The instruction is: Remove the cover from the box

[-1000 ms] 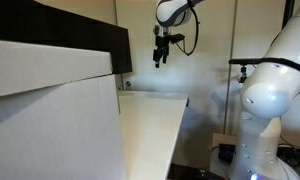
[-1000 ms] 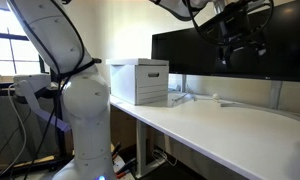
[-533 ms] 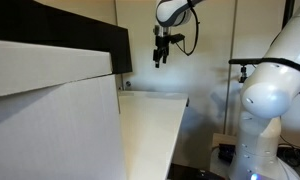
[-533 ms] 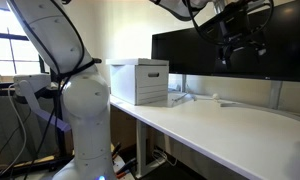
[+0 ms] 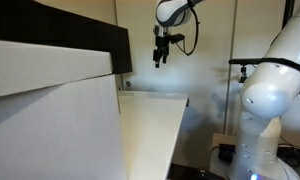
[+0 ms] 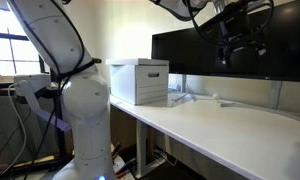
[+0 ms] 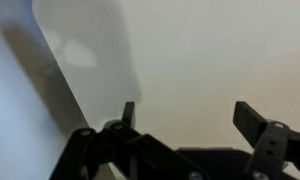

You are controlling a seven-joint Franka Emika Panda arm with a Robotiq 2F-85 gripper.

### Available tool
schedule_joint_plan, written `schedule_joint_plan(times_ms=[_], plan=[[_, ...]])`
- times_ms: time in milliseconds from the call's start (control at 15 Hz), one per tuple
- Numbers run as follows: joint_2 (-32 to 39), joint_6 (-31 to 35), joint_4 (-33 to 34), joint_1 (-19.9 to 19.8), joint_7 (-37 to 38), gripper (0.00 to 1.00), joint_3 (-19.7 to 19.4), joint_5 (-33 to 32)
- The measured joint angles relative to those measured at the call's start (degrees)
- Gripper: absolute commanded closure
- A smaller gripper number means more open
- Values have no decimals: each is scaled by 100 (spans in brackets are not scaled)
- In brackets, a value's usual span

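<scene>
Cover (image 6: 139, 63) sits flat on top of the box (image 6: 140, 86), at one end of the desk (image 6: 215, 120); the gripper (image 6: 231, 55) hangs well apart from the box and higher than its top, jaws spread and empty, so the reach likely runs sideways and down

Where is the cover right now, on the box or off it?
On. In an exterior view the cover sits flat atop the box; the gripper hangs high, well apart from both.
</scene>
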Motion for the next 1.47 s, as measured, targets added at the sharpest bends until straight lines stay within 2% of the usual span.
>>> schedule_joint_plan(times_ms=[1067,1467], plan=[[0,-11,0,1,50,0,1,19],[0,192,-11,1,49,0,0,8]])
